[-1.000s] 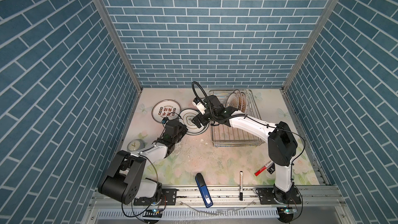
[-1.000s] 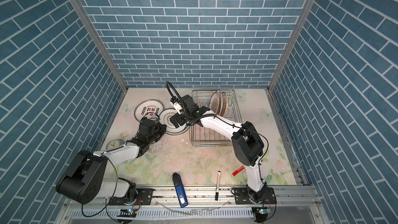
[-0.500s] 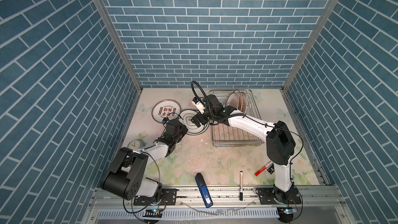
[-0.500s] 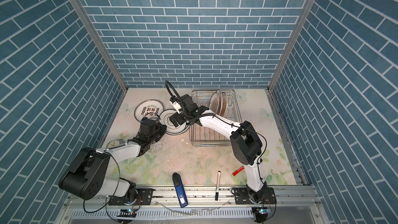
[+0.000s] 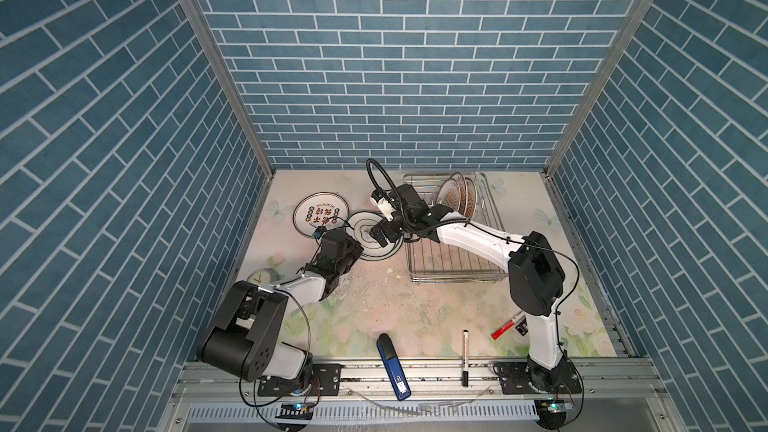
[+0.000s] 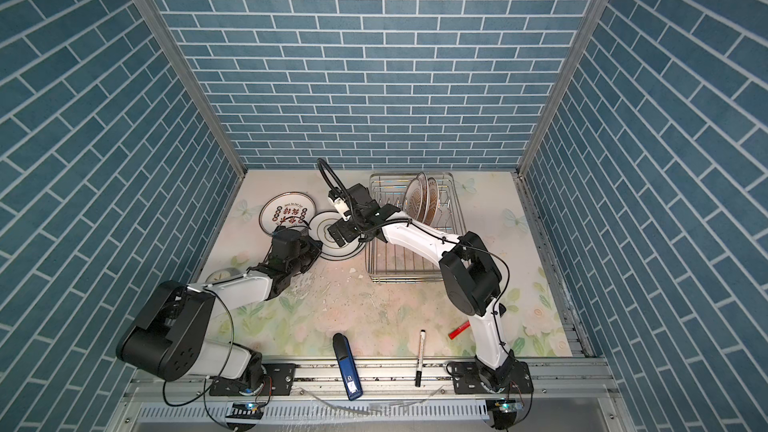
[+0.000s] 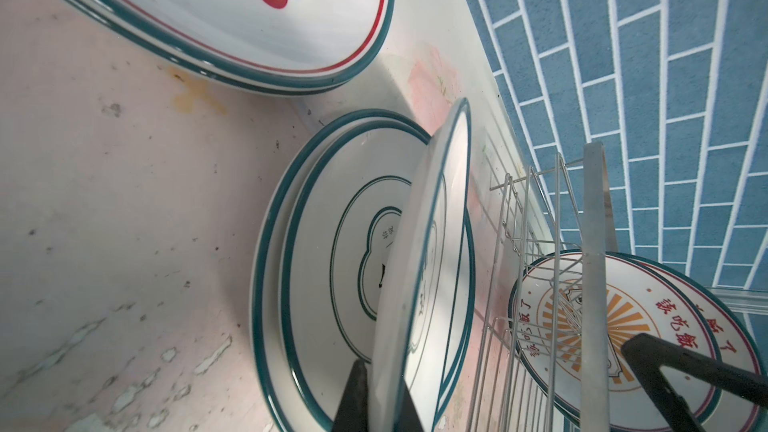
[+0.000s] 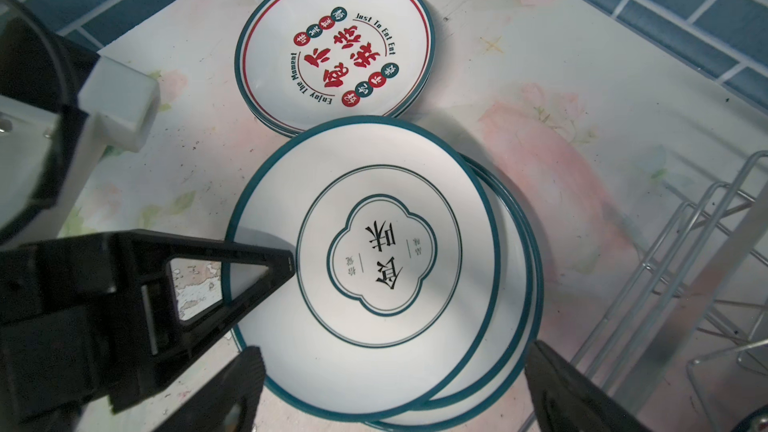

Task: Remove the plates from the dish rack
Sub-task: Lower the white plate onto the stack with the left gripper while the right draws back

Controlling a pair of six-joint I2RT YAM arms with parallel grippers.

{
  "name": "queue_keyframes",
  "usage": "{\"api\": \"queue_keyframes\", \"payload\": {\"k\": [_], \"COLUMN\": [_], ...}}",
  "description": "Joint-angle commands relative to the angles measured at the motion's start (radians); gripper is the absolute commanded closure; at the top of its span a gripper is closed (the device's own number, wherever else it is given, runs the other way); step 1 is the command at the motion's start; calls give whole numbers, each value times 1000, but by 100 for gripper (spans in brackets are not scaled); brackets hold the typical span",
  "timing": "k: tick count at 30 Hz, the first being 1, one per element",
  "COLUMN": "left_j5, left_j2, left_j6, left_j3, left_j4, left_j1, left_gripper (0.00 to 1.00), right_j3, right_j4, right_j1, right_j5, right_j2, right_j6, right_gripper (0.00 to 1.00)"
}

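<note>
My left gripper (image 7: 382,405) is shut on the rim of a white teal-rimmed emblem plate (image 8: 361,243), which is tilted over two more emblem plates (image 7: 324,222) stacked on the table. In both top views the left gripper (image 5: 353,245) sits at the near left edge of that stack (image 6: 332,241). My right gripper (image 8: 395,392) hovers open above the same plates, touching none. Red-character plates (image 5: 318,216) lie at the far left. Sunburst plates (image 5: 455,197) stand upright at the far end of the wire dish rack (image 5: 453,261).
A small clock (image 5: 262,276) lies by the left wall, beside my left arm. Along the front edge lie a blue oblong object (image 5: 392,367), a black marker (image 5: 465,357) and a red marker (image 5: 507,324). The rack's left side (image 6: 370,243) is close to the emblem stack.
The right arm has drifted very slightly to the left. The left gripper keeps its hold on the emblem plate in the same place.
</note>
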Motion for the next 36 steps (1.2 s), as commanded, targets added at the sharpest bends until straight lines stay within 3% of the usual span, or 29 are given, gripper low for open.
{"api": "queue_keyframes", "payload": {"k": [1, 13, 19, 26, 29, 36], "left_j5": [36, 58, 51, 45, 59, 100], "left_j2": [18, 37, 37, 56, 66, 125], "left_j6": [-46, -93, -93, -75, -73, -73], "left_j3": [27, 37, 39, 51, 53, 89], "left_j4": [-8, -47, -78, -103, -86, -72], "left_j1": [15, 26, 27, 28, 28, 27], "left_gripper": [93, 89, 82, 80, 72, 72], "right_j3": [50, 55, 71, 73, 76, 70], "right_j4": [-17, -17, -26, -32, -30, -32], "right_j1": [5, 5, 4, 5, 6, 5], "right_j5": [0, 0, 0, -25, -20, -15], "right_j2": [20, 28, 48, 59, 61, 57], "right_j6": [-33, -33, -31, -27, -29, -31], "right_gripper": [1, 1, 1, 2, 1, 2]}}
